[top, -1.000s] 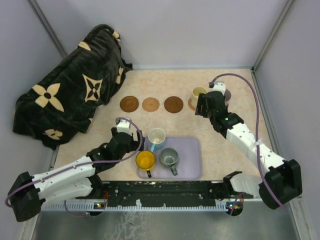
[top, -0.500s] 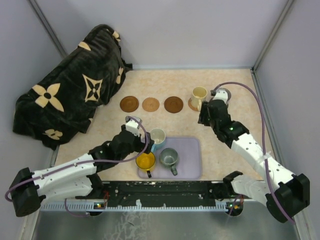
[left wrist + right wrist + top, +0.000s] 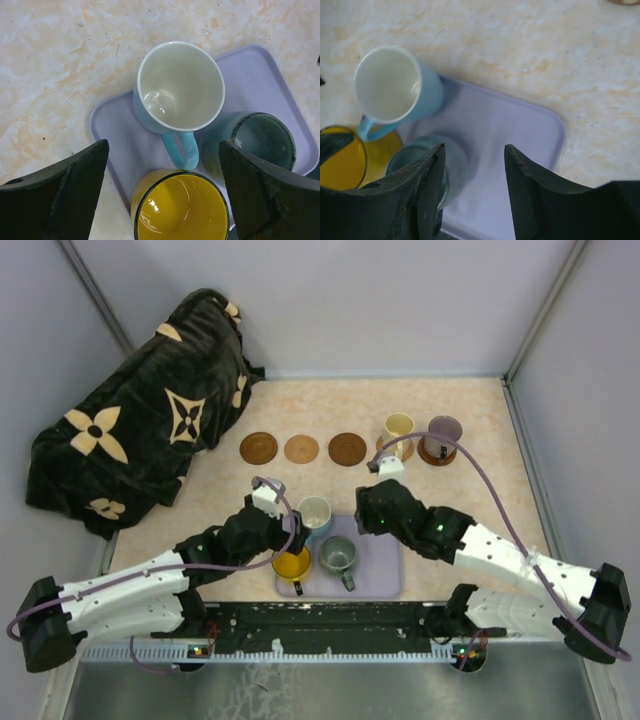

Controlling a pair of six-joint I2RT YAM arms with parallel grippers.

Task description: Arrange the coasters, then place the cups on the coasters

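Observation:
Three bare brown coasters (image 3: 301,449) lie in a row at the back. To their right, a cream cup (image 3: 398,427) and a purple-grey cup (image 3: 444,430) each stand on a coaster. The lavender tray (image 3: 381,577) holds a white-and-blue cup (image 3: 180,87), a yellow cup (image 3: 180,212) and a grey-green cup (image 3: 262,140). My left gripper (image 3: 162,150) hangs open over the yellow cup, one finger on each side, not touching it. My right gripper (image 3: 475,150) is open above bare tray (image 3: 520,130), its left finger next to the grey-green cup (image 3: 417,157).
A black blanket with tan flower patterns (image 3: 140,440) is heaped at the back left, close to the leftmost coaster. Both arms reach over the tray, their grippers (image 3: 292,533) (image 3: 366,512) close together. Grey walls enclose the table.
My right arm left the purple-grey cup on its back-right coaster and swung forward-left over the tray, jaws narrowing somewhat. My left gripper moved right over the yellow cup.

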